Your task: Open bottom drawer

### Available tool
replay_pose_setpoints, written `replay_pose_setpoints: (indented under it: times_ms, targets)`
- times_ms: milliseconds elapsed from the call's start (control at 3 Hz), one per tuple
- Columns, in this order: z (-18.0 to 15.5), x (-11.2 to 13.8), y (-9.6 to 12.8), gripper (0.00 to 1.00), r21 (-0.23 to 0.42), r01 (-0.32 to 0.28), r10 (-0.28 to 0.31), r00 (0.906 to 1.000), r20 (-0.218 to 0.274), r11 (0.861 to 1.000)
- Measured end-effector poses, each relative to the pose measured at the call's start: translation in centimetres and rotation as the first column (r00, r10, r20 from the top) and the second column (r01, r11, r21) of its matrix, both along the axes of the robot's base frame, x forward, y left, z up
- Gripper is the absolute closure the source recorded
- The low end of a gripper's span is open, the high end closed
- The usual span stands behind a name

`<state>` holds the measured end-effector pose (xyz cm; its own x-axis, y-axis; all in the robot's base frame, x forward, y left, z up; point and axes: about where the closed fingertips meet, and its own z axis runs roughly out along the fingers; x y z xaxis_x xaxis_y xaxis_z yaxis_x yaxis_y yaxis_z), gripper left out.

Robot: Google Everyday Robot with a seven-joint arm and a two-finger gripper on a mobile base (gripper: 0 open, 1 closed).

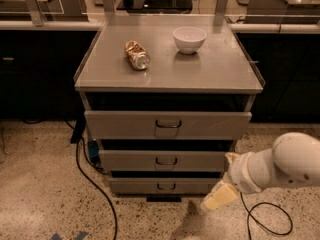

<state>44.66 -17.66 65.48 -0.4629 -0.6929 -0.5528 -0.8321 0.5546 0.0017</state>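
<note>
Your bottom drawer [135, 186] sits lowest in the cabinet [200, 74] and looks shut, its handle [166, 186] untouched, so nothing of the task is done. The gripper [219, 199] hangs right of the drawer, nearer than its front, touching nothing; you cannot tell whether it is apart or together. Reaching, gripping and pulling all remain.

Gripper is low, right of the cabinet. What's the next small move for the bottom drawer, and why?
Probably shift the gripper left and slightly up toward the handle of the bottom drawer. The gripper hangs off the drawer front's lower right corner, apart from the handle. The drawer looks shut, so it needs to line up with the handle before any pull.
</note>
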Motion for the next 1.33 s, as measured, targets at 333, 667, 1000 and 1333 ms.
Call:
replay_pose_setpoints:
  times_ms: [333, 667, 1000, 1333]
  targets:
    - [-5.7, -0.6, 3.2, 0.0, 0.039, 0.037, -0.036, 0.9992, -0.02, 0.999]
    - [-11.7, -2.1, 5.5, 0.0, -0.003, 0.052, -0.052, 0.9971, -0.056, 0.999]
    - [-17.2, -3.3, 8.5, 0.0, 0.043, 0.042, -0.036, 0.9909, -0.13, 0.998]
    - [-21.1, -5.1, 9.2, 0.0, 0.083, 0.052, -0.034, 0.977, -0.211, 0.995]
